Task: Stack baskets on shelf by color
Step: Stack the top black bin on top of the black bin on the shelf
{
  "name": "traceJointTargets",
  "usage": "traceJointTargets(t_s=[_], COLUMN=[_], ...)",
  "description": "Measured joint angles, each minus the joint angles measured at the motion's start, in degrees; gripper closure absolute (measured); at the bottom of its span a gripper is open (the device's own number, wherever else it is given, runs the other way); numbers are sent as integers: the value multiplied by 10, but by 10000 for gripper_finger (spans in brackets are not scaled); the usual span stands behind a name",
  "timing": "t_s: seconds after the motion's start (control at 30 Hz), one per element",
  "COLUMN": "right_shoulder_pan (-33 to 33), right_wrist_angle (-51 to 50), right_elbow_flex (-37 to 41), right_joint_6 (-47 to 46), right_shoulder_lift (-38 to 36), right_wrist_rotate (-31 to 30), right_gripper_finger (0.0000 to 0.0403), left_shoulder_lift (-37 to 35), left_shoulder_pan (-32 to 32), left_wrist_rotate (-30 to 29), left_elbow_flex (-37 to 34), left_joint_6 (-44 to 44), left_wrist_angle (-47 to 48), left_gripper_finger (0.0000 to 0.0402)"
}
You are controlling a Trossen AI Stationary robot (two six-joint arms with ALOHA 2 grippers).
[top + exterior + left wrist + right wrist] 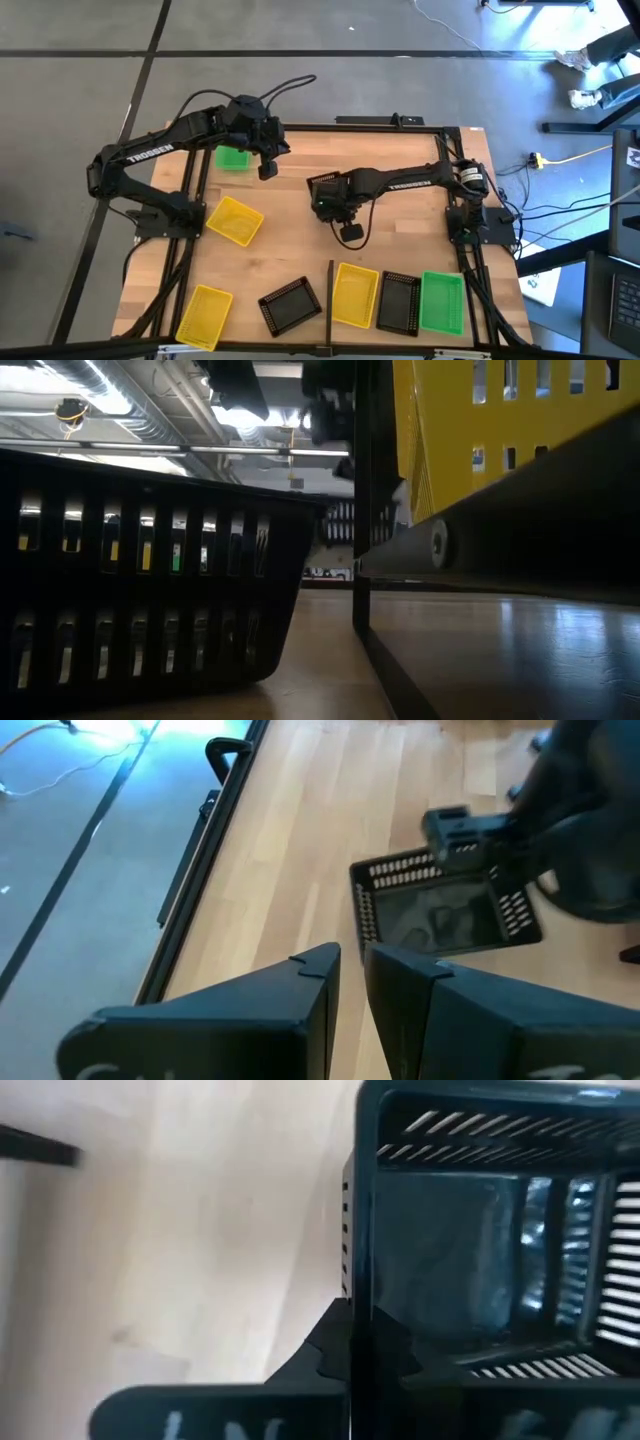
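Observation:
In the high view my right gripper is at mid-table, shut on a black basket. The left wrist view shows this basket too. My left gripper hovers slightly open over the far left part of the table, beside a green basket that sits flat on the wood. The shelf lies at the near right, with a black bar along its left edge. It carries a yellow basket, a black one and a green one. My right gripper grips the black basket by one lattice side wall at its rim. One finger is outside the wall; the other is hidden behind it, inside. The open side faces the wrist camera. Whether the basket is clear of the table does not show.
Two more yellow baskets and a black one lie on the left and near parts of the table. In the low view that black basket and the shelf's bar fill the foreground. Bare wood lies between the arms and the shelf.

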State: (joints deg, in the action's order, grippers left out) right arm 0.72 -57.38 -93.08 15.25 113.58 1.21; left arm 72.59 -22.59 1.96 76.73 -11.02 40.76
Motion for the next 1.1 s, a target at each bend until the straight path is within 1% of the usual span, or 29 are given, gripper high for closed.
traceJointTargets(t_s=[0.07, 0.23, 0.4, 0.57, 0.63, 0.77, 0.9, 1.0, 1.1], right_shoulder_pan=[11, 40, 60, 92, 106, 142, 180, 206, 233], right_wrist_angle=[-31, -136, -250, -325, -328, -327, -325, -329, -327], right_elbow_flex=[-35, -128, -213, -288, -309, -342, -344, -312, -264], right_joint_6=[-21, -84, -187, -274, -301, -327, -364, -413, -466], right_shoulder_lift=[0, -1, -1, -1, -4, -13, -39, -80, -135], right_wrist_rotate=[-5, -59, -101, -108, -111, -114, -112, -115, -141], right_gripper_finger=[402, 402, 403, 403, 403, 403, 403, 403, 403], left_shoulder_lift=[-7, -31, -69, -97, -107, -112, -112, -110, -103], left_shoulder_pan=[0, 0, 0, 0, 0, 0, 0, 0, 0], left_wrist_rotate=[0, 0, -1, -14, -15, -15, -15, -15, -15], left_elbow_flex=[0, 0, 0, 0, 0, 0, 0, 0, 0], left_joint_6=[-7, -17, -39, -57, -61, -61, -61, -60, -52], left_wrist_angle=[3, 8, 8, 8, 8, 8, 8, 8, 8], left_gripper_finger=[360, 360, 360, 360, 360, 360, 360, 360, 360])
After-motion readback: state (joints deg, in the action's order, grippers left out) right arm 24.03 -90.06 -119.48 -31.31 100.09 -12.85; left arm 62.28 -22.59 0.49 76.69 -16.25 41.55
